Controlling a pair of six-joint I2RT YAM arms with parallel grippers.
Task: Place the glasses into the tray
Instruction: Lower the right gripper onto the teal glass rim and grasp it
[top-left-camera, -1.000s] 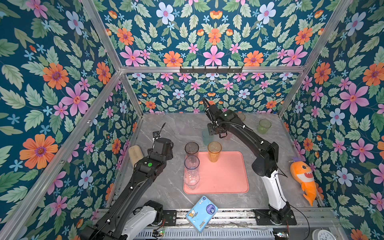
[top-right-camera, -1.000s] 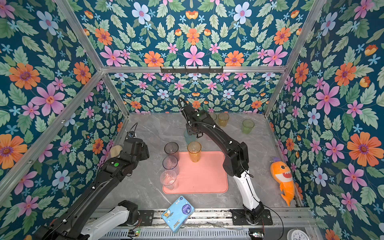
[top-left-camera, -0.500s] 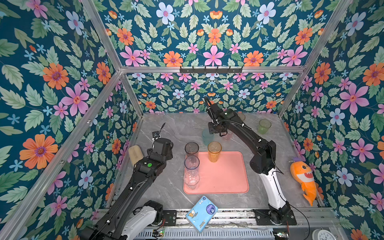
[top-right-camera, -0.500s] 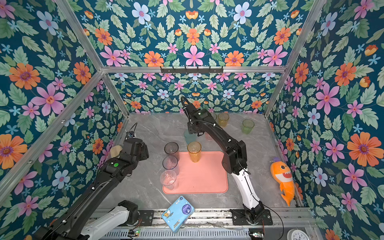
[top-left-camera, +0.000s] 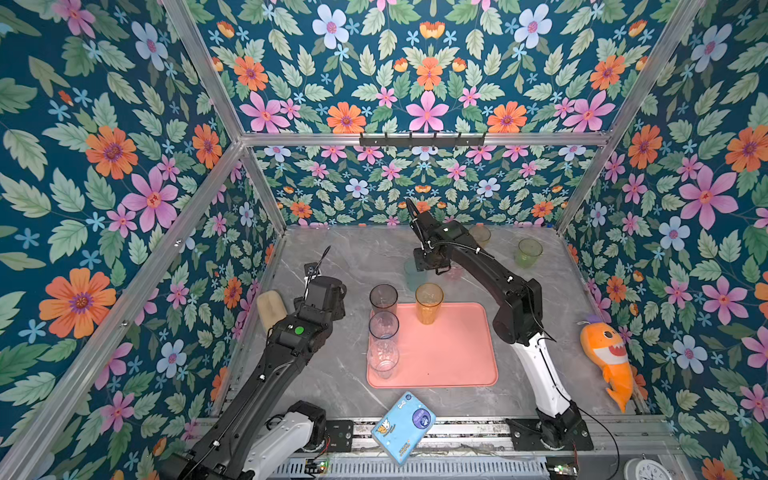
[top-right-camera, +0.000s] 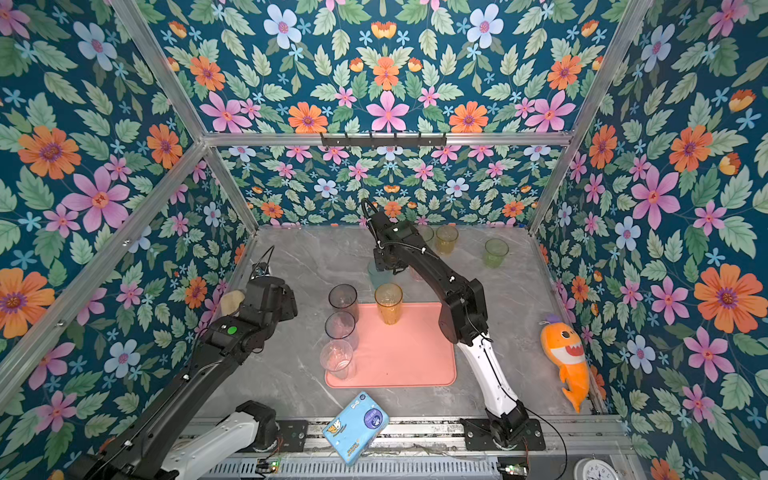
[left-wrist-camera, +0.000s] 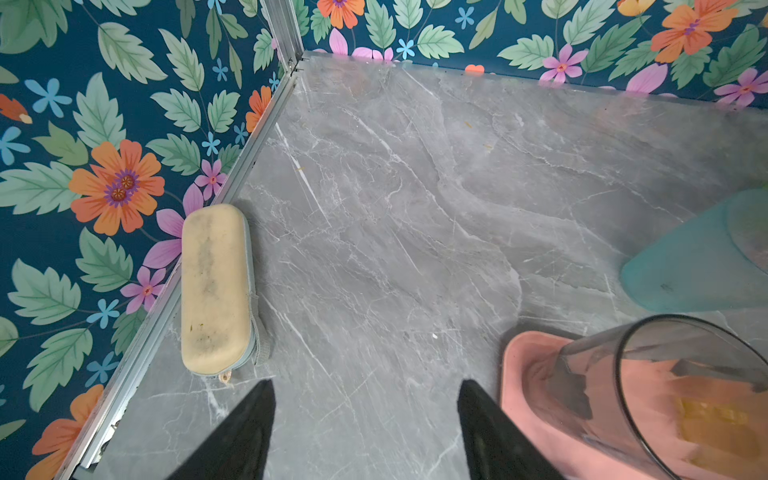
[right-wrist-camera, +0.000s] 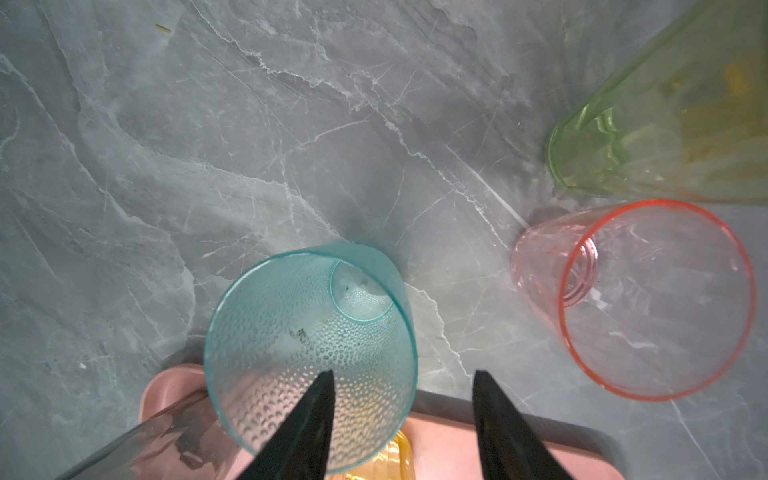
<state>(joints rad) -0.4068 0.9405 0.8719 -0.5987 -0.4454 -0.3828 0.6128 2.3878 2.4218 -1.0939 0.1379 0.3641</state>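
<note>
The right gripper (right-wrist-camera: 402, 376) is seen spread. One finger (right-wrist-camera: 307, 419) is set inside the teal tumbler (right-wrist-camera: 307, 324) and the other outside it, so the tumbler's wall lies between them; no pinch on that wall can be made out. This straddle is shown by the right wrist view alone. In both top views the fingers are hidden under the gripper's body, and only part of the teal glass shows below it.

The teal tumbler stands upright on the marble tabletop (right-wrist-camera: 208, 145), just off the edge of the salmon-pink tray (right-wrist-camera: 444, 449), which lies beneath the fingers. A pink tumbler (right-wrist-camera: 656, 299) is found near the outer finger, apart from it. A green-tinted tumbler (right-wrist-camera: 665, 124) lies farther out; which of the far glasses it is cannot be told.

The left gripper (left-wrist-camera: 368, 382) is likewise spread, with only bare marble between its fingers. A cream zip case (left-wrist-camera: 216, 286) lies off one finger, against the wall. The smoky grey tumbler (left-wrist-camera: 665, 395) stands just beside the other finger, on the tray's corner.

Only the top views show the pale blue tumbler (top-left-camera: 383, 328) and the clear tumbler (top-left-camera: 382, 359) lined along the tray edge nearest the left gripper. They also show the orange tumbler (top-left-camera: 429, 305) at the edge nearest the right gripper. The amber tumbler (top-right-camera: 446, 239) is shown whole in a top view.
</note>
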